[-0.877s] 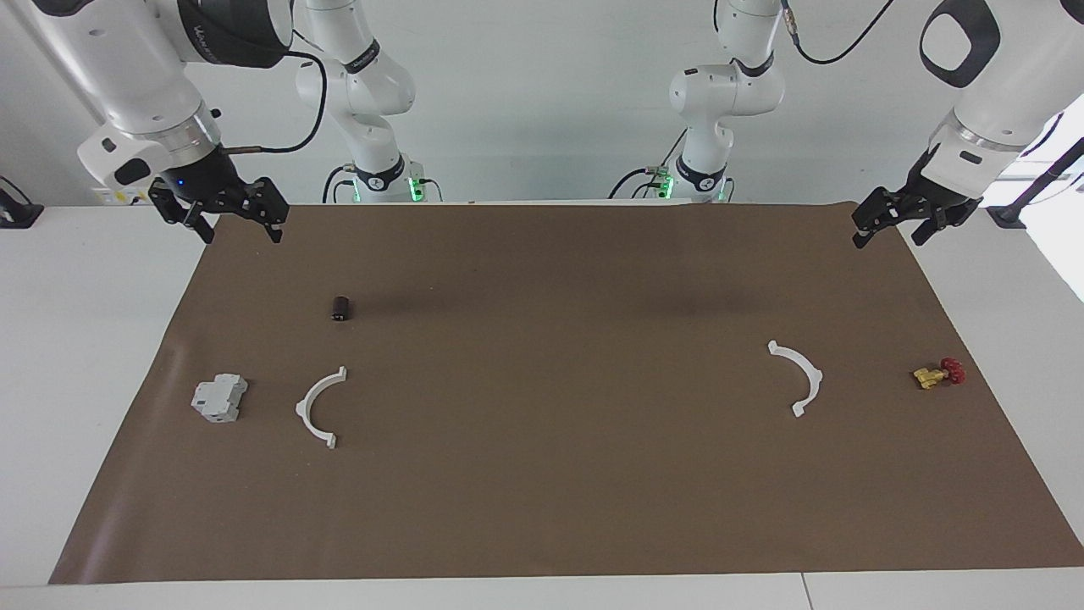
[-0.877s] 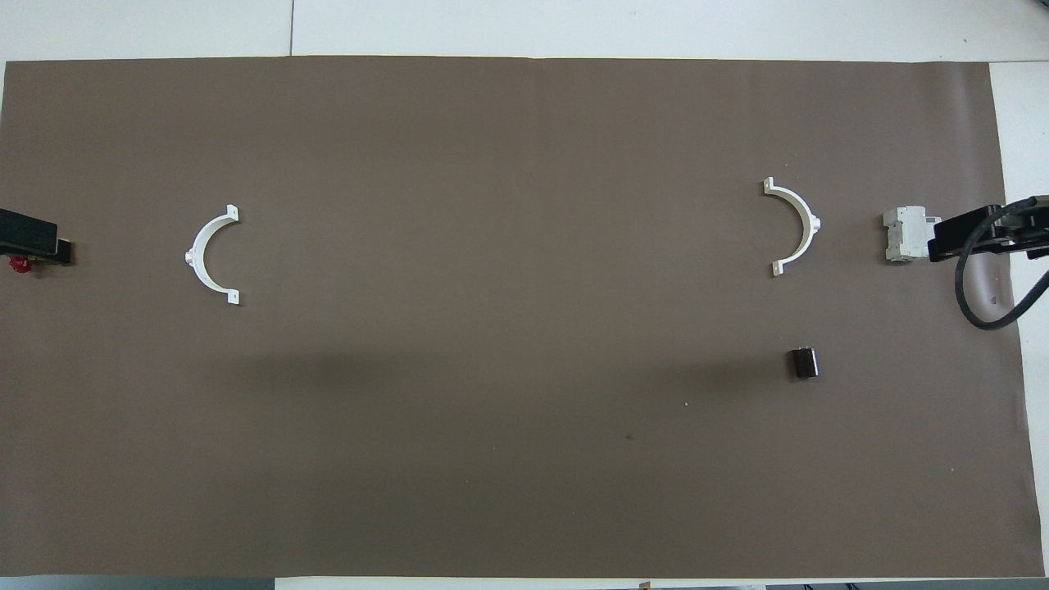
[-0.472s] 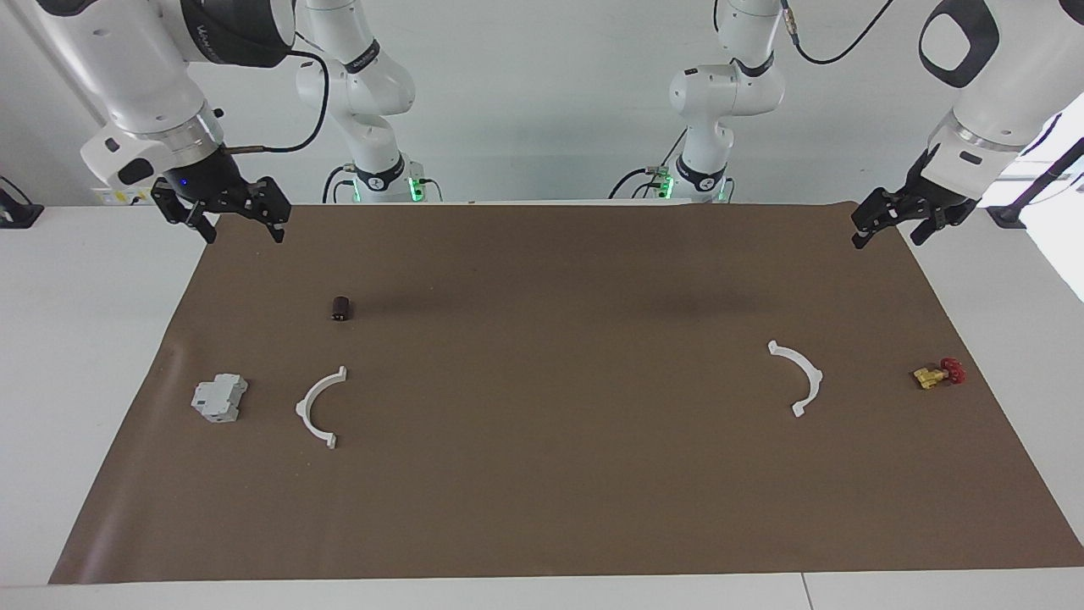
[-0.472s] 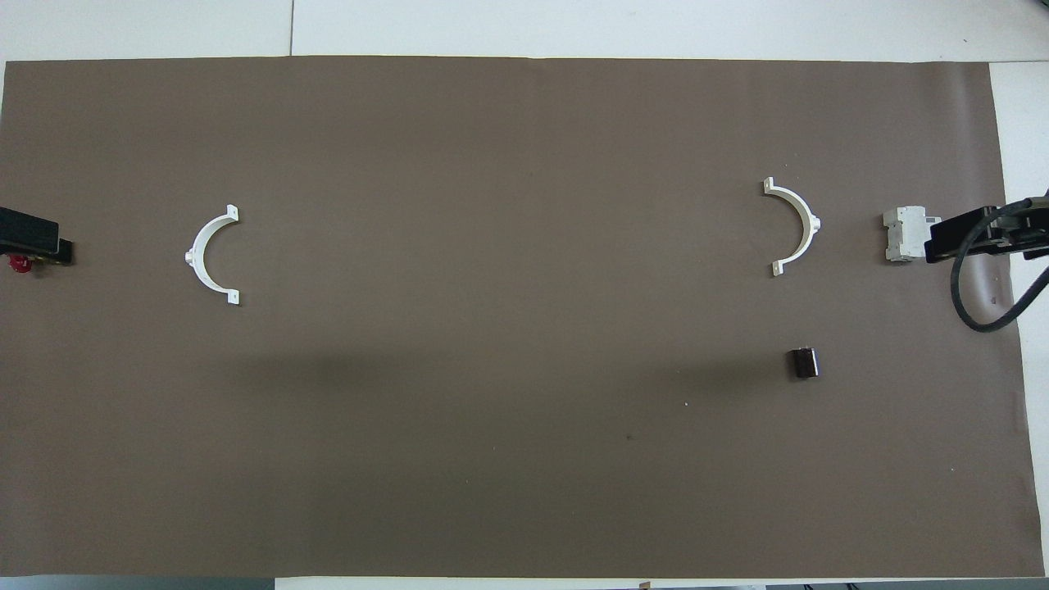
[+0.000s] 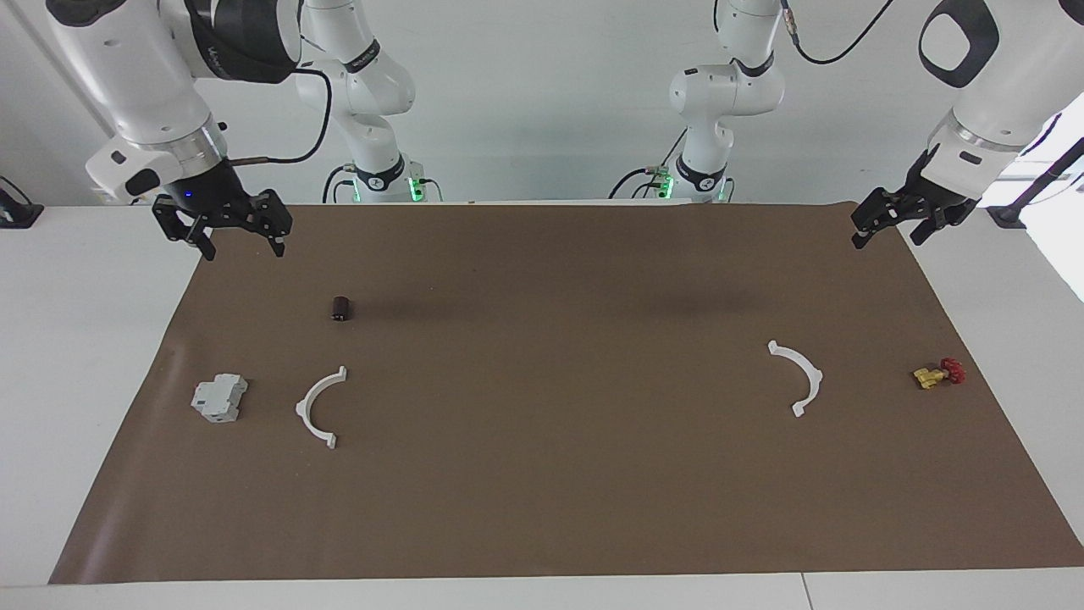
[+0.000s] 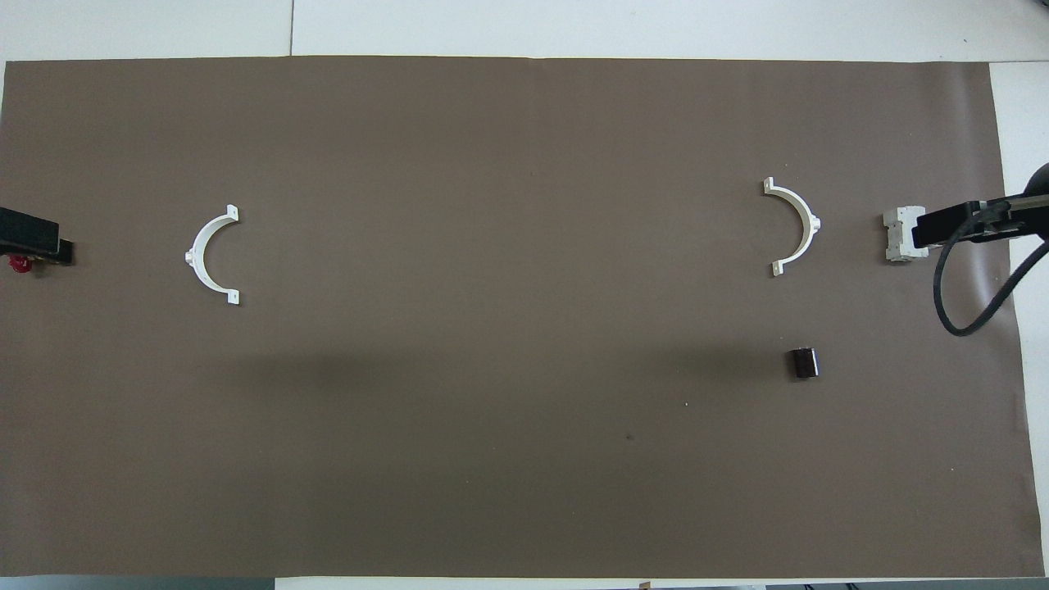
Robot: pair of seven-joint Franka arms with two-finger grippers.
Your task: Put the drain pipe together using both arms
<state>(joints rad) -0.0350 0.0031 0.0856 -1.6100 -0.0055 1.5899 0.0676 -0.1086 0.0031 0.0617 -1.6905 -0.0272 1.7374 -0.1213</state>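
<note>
A: What is the surface, and what is around it?

B: A white table (image 5: 76, 339) carries a big brown mat (image 5: 542, 474) that covers almost all of it. A plain white wall (image 5: 542, 102) stands at the robots' end, and the two working arms (image 5: 373, 93) stand there on their bases.

A: Where are the two working arms?

B: The right arm (image 5: 144, 76) comes in at its own end, and the right gripper (image 5: 241, 240) hangs in the air near the middle of that end of the mat. Its fingers are spread wide and hold nothing. The left arm (image 5: 991, 85) mirrors it; the left gripper (image 5: 885, 235) hangs near the middle of the other end, also with fingers apart and empty.

A: And the drain pipe?

B: It lies in two separate half-rings, flat on the mat and well apart from each other. One half-ring (image 5: 320, 407) is toward the right arm's end, the other half-ring (image 5: 798, 376) toward the left arm's end. Neither gripper is over or touching them.

A: Anything smaller?

B: A grey blocky part (image 5: 219, 398) lies beside the first half-ring, closer to the mat's edge. A small dark cylinder (image 5: 340, 308) lies nearer to the robots than that half-ring. A yellow valve with red handle (image 5: 938, 374) lies near the second half-ring, by the mat's edge.
</note>
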